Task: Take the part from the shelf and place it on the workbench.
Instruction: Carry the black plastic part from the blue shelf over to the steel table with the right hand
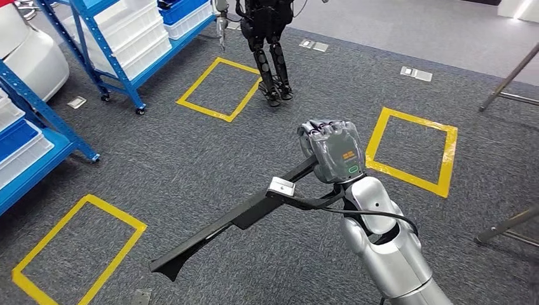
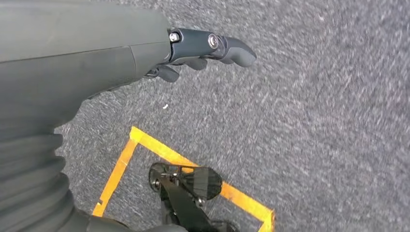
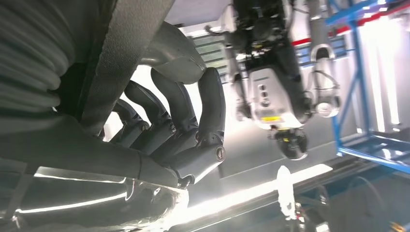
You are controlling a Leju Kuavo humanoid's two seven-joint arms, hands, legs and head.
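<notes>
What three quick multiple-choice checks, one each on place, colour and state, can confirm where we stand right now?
1. Where is the long black part?
A. On a shelf
B. In the right hand, above the carpet
C. On a workbench

2. What colour are the shelf frames?
A. Blue
B. Red
C. Green

3. What does the left hand hold?
A. The part
B. A bin
C. Nothing

B: the right hand's fingers wrap the part.
A: the uprights are blue.
C: the left hand hangs empty over the carpet.

I see a robot test workshop: blue shelves [image 1: 121, 60] with white bins [image 1: 136, 35], yellow taped squares [image 1: 219, 89] on grey carpet [image 1: 191, 159], another humanoid robot [image 1: 267, 38].
</notes>
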